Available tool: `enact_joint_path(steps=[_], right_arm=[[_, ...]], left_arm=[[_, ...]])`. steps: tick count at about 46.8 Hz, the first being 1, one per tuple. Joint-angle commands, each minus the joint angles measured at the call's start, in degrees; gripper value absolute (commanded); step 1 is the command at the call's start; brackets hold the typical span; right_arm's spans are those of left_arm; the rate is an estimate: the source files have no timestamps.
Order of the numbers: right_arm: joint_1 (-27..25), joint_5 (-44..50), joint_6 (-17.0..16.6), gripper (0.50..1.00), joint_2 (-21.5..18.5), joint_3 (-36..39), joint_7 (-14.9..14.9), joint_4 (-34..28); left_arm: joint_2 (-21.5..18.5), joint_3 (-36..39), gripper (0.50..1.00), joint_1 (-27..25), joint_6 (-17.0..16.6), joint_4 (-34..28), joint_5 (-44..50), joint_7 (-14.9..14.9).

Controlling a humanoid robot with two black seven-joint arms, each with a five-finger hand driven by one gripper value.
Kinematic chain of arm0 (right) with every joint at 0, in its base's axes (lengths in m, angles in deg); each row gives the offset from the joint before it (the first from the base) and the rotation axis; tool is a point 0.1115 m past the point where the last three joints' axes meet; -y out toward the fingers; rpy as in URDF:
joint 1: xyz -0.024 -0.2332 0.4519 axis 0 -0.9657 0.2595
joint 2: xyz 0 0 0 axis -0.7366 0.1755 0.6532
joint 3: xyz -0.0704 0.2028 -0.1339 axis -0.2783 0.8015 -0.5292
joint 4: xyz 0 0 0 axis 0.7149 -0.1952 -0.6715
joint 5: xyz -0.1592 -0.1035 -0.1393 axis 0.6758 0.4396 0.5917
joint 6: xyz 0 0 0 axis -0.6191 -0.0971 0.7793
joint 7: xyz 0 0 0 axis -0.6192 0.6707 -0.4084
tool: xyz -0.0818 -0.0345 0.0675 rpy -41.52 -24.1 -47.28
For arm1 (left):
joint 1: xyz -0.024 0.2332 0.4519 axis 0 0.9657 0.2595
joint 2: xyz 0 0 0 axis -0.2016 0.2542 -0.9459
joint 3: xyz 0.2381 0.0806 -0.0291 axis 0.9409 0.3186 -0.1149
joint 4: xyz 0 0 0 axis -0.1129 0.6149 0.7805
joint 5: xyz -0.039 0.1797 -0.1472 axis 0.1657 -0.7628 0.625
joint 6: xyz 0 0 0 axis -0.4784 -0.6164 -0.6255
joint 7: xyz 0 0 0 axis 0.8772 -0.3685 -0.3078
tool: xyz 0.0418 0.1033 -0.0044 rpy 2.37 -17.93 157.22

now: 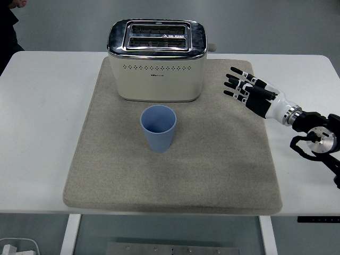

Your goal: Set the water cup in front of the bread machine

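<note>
While the right hand (245,89) hovers at the right of the frame with its black-and-white fingers spread and holding nothing, the light blue plastic water cup (158,128) stands upright at centre frame on the beige felt mat (106,159), just below the cream, chrome-topped bread machine (156,61) and well apart from the hand.

You see a white desk (48,133) with a beige mat (223,170) spread across its middle. At the top left corner a person's dark sleeve (7,32) shows beyond the far edge. Below the near edge, at the bottom left, a pale object (16,247) lies on the floor.
</note>
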Motion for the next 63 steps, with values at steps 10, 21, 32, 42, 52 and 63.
enact_joint_path(steps=[10, 21, 32, 42, 52, 63], right_arm=[[0.9, -3.4, 4.4, 0.924, 0.1, 1.2, 1.6, -2.2], [0.9, -3.3, 9.2, 0.921, -0.5, 3.5, 1.7, -2.5], [0.9, -2.3, 9.2, 0.924, -0.5, 4.8, -0.6, -2.6], [1.0, -1.8, 8.6, 0.924, -0.4, 4.8, -1.0, -2.5], [1.8, -0.7, 8.7, 0.924, -0.3, 4.8, -2.5, -2.6], [1.8, -0.7, 8.6, 0.924, -0.3, 4.8, -2.5, -2.6]], left_arm=[[0.0, 0.1, 1.0, 0.0, 0.0, -0.1, 0.0, 0.0], [0.0, 0.1, 1.0, 0.0, 0.0, -0.1, 0.0, 0.0], [0.0, 0.1, 1.0, 0.0, 0.0, -0.1, 0.0, 0.0], [0.0, 0.0, 1.0, 0.0, 0.0, -0.1, 0.0, 0.0], [0.0, 0.1, 1.0, 0.0, 0.0, -0.1, 0.0, 0.0], [0.0, 0.1, 1.0, 0.0, 0.0, -0.1, 0.0, 0.0]])
